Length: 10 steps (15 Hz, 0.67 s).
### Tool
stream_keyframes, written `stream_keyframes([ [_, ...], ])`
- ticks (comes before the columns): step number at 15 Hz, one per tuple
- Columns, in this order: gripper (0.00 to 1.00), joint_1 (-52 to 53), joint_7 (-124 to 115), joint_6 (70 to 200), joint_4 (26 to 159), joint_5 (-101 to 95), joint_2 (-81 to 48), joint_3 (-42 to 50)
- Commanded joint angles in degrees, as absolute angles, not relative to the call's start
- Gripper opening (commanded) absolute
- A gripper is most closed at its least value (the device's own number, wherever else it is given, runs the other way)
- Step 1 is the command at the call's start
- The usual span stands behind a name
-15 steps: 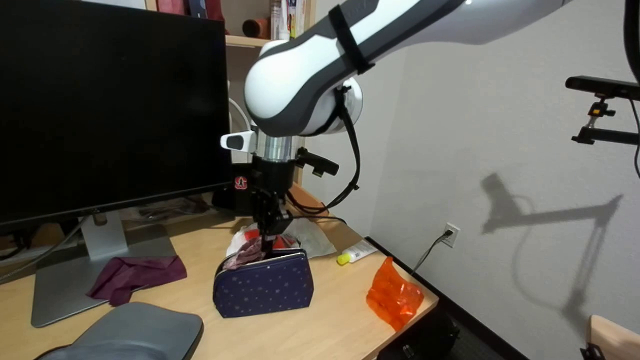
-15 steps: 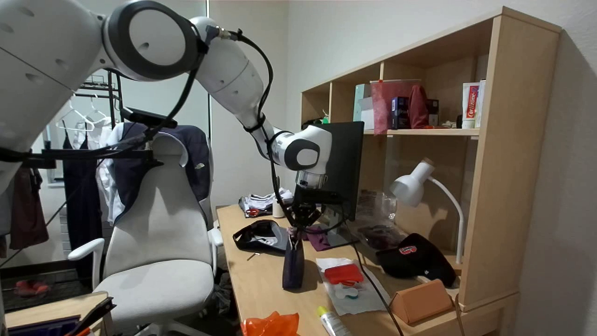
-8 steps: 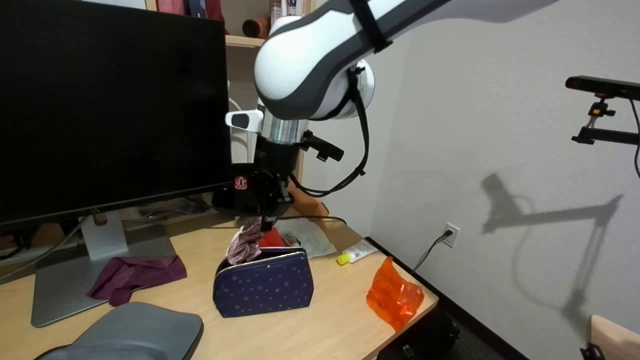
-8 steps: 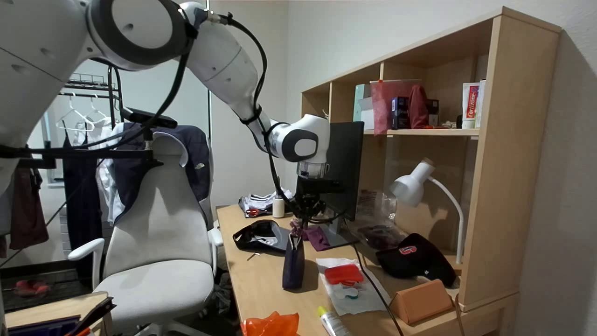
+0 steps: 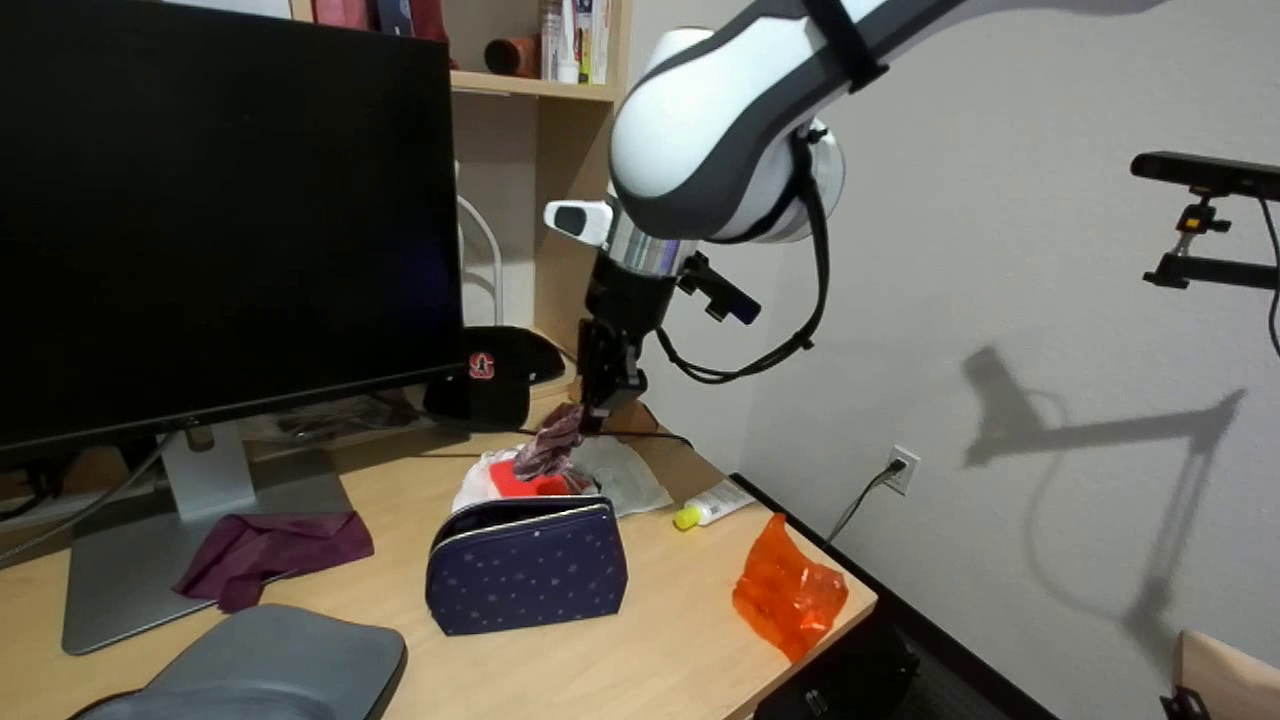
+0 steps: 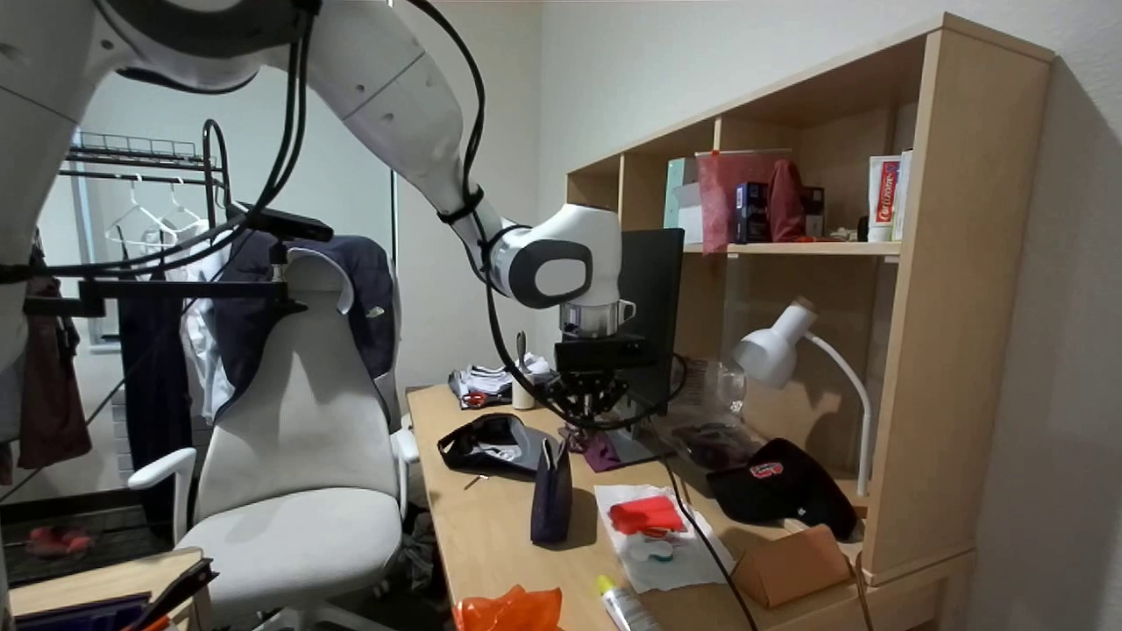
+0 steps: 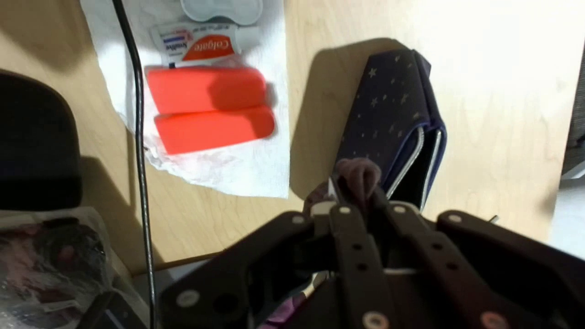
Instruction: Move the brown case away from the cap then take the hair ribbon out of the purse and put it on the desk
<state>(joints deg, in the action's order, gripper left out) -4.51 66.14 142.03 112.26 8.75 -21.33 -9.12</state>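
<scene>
My gripper (image 5: 594, 412) is shut on the mauve hair ribbon (image 5: 550, 447), which hangs above the desk (image 5: 670, 650) behind the purse. The ribbon also shows between the fingertips (image 7: 358, 196) in the wrist view (image 7: 361, 176). The navy purse with stars (image 5: 530, 580) stands upright with its top open; it also shows in the wrist view (image 7: 384, 109). The ribbon is out of the purse and beyond its rim. The brown case (image 6: 793, 565) lies at the desk's back corner, apart from the black cap (image 6: 780, 486) but close to it.
A monitor (image 5: 230, 230) and a purple cloth (image 5: 275, 555) are beside the purse. A grey cap (image 5: 290, 660) lies in front. White paper with a red case (image 6: 647, 515), a tube (image 5: 712, 503), an orange bag (image 5: 790, 590) and a black cable (image 7: 139, 137) are nearby.
My gripper has risen from the purse's opening, drawn the ribbon out, and moved back over the desk behind the purse. The arm has tilted. The purse has stayed in place.
</scene>
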Motion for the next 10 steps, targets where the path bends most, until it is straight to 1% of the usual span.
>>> stream_keyframes([
  [1,0.09,-7.02,66.68,148.11,122.73,13.86,-14.21,-9.51],
  [4,0.09,-7.39,65.74,150.66,128.13,16.55,-11.13,-8.87],
  [10,0.09,-4.66,51.82,145.56,132.90,7.82,-10.42,-3.45],
])
